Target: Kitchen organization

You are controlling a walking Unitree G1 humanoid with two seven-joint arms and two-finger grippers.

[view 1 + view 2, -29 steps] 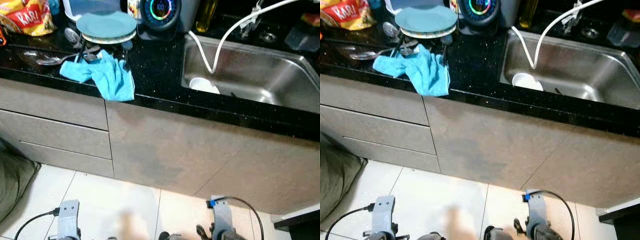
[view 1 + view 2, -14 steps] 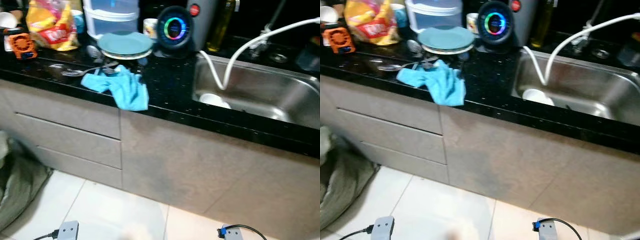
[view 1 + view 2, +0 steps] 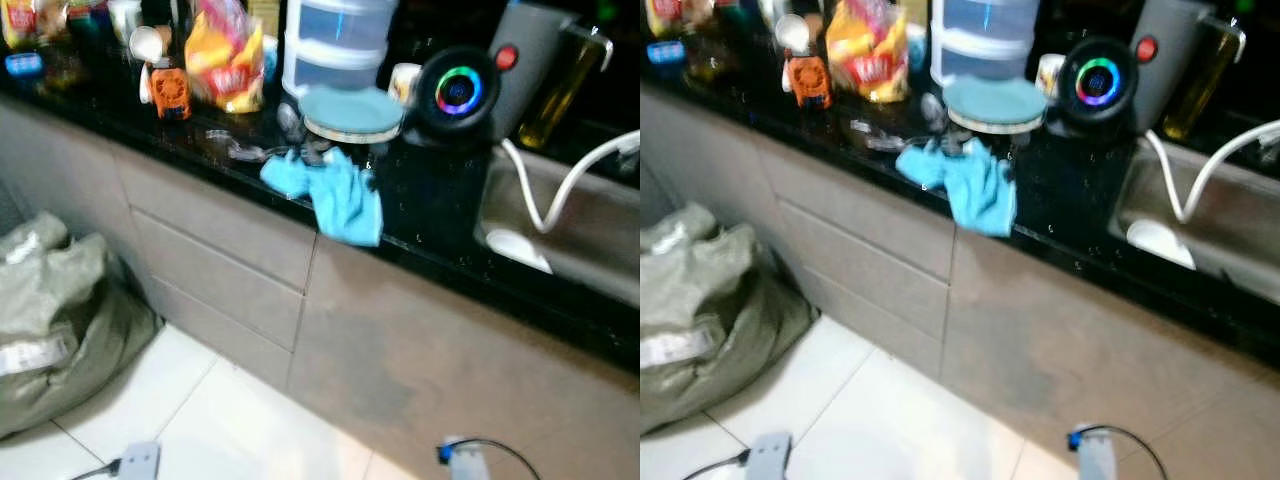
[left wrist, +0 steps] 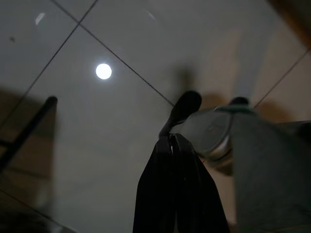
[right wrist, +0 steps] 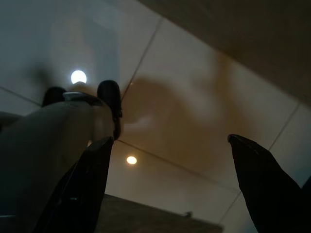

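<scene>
Nothing tidied yet: blue cloth [image 3: 330,195] hangs off the cluttered table [image 3: 430,215], plate [image 3: 350,108] unsorted. Left hand [image 4: 177,145] pressed together, right hand [image 5: 170,160] apart (both idle, over floor).

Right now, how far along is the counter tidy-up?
Nothing looks done yet. The blue cloth hangs crumpled over the counter edge, spoons lie loose beside the stacked plates. Nothing is in hand: both arms hang over the floor, left gripper shut, right gripper open. Everything remains.

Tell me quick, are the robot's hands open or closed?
Left gripper: closed, holding nothing, hanging over the floor.
Right gripper: open, holding nothing.
</scene>
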